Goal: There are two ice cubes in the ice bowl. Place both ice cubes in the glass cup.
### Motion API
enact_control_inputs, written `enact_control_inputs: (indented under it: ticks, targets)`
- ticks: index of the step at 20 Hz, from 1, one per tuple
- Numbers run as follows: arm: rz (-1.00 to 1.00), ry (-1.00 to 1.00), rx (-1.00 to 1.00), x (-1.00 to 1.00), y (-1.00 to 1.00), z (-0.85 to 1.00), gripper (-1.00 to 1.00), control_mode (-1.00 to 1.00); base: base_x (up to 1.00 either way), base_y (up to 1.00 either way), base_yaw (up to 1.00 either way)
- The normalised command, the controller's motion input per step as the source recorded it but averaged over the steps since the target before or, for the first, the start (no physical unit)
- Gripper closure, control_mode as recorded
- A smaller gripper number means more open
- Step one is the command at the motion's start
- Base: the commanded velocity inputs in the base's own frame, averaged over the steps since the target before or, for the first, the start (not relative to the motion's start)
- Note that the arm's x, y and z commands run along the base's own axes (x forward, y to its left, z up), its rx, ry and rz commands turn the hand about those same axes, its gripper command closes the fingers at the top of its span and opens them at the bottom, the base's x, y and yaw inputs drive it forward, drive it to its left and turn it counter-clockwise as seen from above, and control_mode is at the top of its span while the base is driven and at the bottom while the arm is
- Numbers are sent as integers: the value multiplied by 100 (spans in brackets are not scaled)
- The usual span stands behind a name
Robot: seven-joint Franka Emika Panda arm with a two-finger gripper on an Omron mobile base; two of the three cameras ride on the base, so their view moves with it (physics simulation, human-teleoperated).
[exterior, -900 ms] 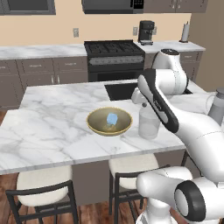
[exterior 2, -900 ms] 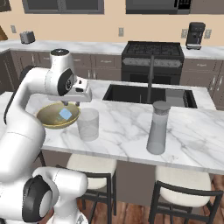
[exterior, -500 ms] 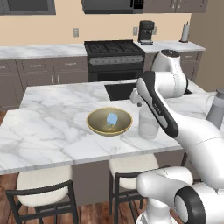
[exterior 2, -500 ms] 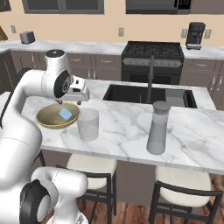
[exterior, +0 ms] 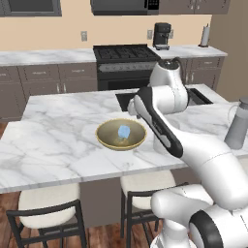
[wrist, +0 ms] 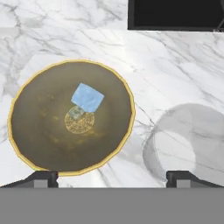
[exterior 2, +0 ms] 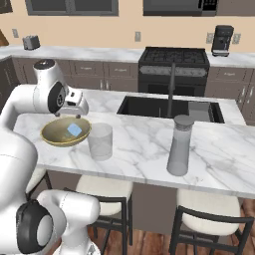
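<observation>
Fingers [wrist: 112, 176] spread wide and empty above the marble counter [wrist: 52, 39], where one pale-blue ice cube [wrist: 87, 97] lies in the brass bowl [wrist: 26, 131] just beside the glass cup [wrist: 192, 144]. No writing legible.

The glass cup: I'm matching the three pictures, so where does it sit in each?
Left base view: glass cup mid-right, partly behind the arm.
Right base view: cup left of centre.
Hand view: cup lower right.
Shared landmark: the ice bowl beside it.
</observation>
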Motion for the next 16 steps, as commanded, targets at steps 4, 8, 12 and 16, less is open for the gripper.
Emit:
enact_control_inputs:
  ticks: [4,8,12,16]
  targets:
    - [0,0,7,19,35,0,-100,-100,0,0,0]
    - [0,0,1,4,5,0,-100,-100,0,0,0]
    - [0,0,0,0,0,-1,-100,-100,0,0,0]
    - [0,2,0,10,5,0,-100,-100,0,0,0]
